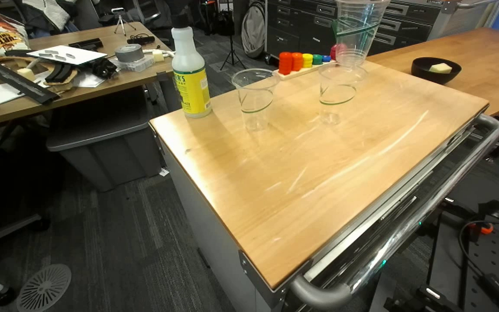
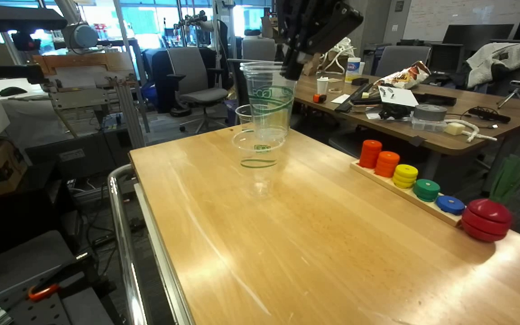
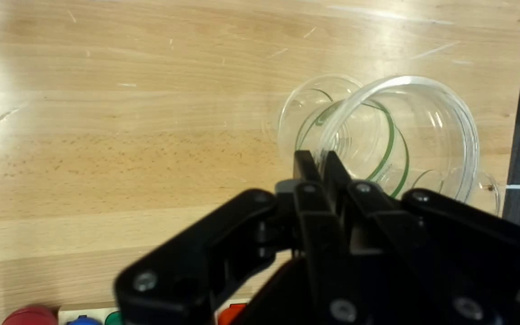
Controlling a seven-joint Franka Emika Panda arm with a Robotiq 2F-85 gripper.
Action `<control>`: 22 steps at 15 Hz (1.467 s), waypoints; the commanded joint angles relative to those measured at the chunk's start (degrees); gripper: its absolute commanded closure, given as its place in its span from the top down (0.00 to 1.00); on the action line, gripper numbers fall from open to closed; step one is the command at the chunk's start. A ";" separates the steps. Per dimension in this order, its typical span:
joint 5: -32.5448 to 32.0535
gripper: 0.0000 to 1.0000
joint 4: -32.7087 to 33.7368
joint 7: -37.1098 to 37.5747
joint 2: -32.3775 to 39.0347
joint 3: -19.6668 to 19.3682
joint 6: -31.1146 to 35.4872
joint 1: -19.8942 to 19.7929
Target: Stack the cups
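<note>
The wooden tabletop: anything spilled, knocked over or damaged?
No spill shows, and both cups standing on the tabletop are upright. What looks odd is a long, pale, curved streak toward the metal handle, with shorter marks nearby. They stand out against the wood; scratches or glare, I can't tell.

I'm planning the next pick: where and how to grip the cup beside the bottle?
I'd take that cup by its rim, from above, claw straddling the wall: the cup stands upright, widest at its open top. The side away from the taller bottle likely gives more room. The held cup must be released first.
</note>
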 commanded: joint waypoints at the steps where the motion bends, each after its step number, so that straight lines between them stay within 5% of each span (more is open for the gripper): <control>1: 1.20 0.06 -0.84 -2.48 0.72 -0.10 2.61 -0.03; 13: 3.62 0.07 -2.43 -7.82 4.37 0.62 1.12 -0.36; 14: 3.52 0.28 -2.72 -8.11 4.31 0.60 1.34 -0.38; 22: 0.53 0.85 -4.45 -6.33 3.44 0.29 6.84 0.02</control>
